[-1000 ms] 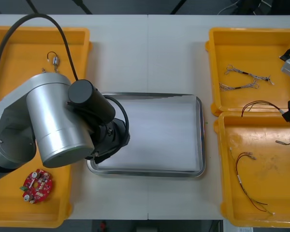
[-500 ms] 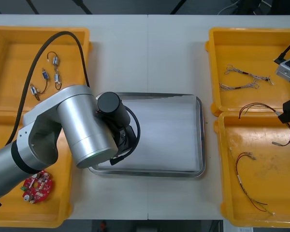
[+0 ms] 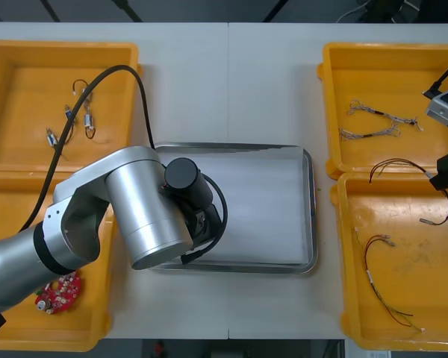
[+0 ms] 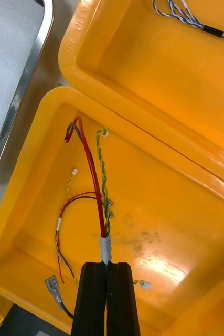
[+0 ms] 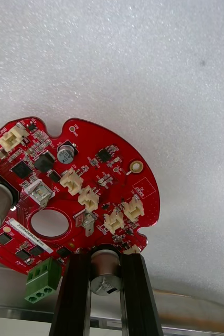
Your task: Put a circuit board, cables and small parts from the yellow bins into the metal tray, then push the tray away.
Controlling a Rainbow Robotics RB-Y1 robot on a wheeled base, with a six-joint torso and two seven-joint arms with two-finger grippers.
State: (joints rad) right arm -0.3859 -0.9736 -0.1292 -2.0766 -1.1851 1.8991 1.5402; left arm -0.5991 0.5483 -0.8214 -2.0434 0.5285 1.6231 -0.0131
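My left gripper (image 5: 106,265) is clamped on a silver cylinder (image 5: 104,268) standing on the round red circuit board (image 5: 91,173). It holds the board over the white inside of the metal tray (image 3: 308,209), close to the tray's near left corner; whether the board touches the tray I cannot tell. My right gripper (image 4: 107,265) is pinched closed on the grey-sleeved middle of a red and yellow cable (image 4: 93,173), above the near yellow bin (image 4: 159,220) on the right side of the table (image 3: 231,82). One loose end of the cable trails toward that bin's far corner.
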